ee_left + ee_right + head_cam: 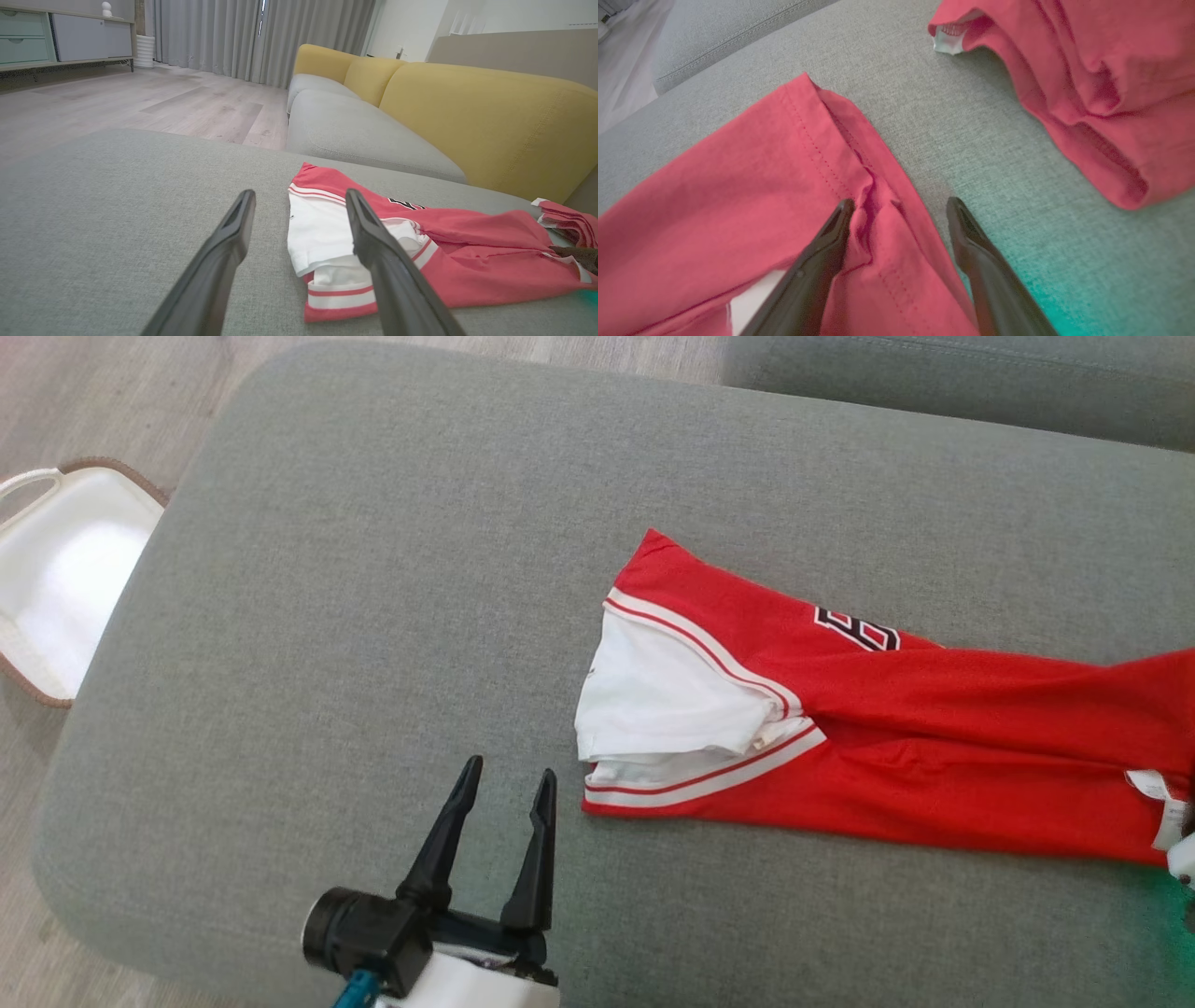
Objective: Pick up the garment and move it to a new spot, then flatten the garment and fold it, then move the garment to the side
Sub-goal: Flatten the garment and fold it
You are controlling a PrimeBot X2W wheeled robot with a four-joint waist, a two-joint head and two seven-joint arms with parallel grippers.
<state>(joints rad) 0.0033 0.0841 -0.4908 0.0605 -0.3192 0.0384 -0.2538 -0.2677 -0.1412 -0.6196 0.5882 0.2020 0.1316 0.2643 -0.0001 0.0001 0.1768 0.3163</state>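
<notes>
A red jersey with a white sleeve and red-and-white striped trim lies stretched across the grey cushion, running from the middle to the right edge. My left gripper stands open just left of the sleeve's lower corner, holding nothing; the left wrist view has the jersey behind its right finger. In the right wrist view my right gripper is open, its fingers straddling a bunched red hem of the jersey and resting on the cloth. Another rumpled red garment lies at that view's upper right.
A white basket with a brown rim sits on the wooden floor off the cushion's left end. A second grey cushion lies beyond the far edge. A yellow-backed sofa stands behind. Bare grey fabric stretches left of the jersey.
</notes>
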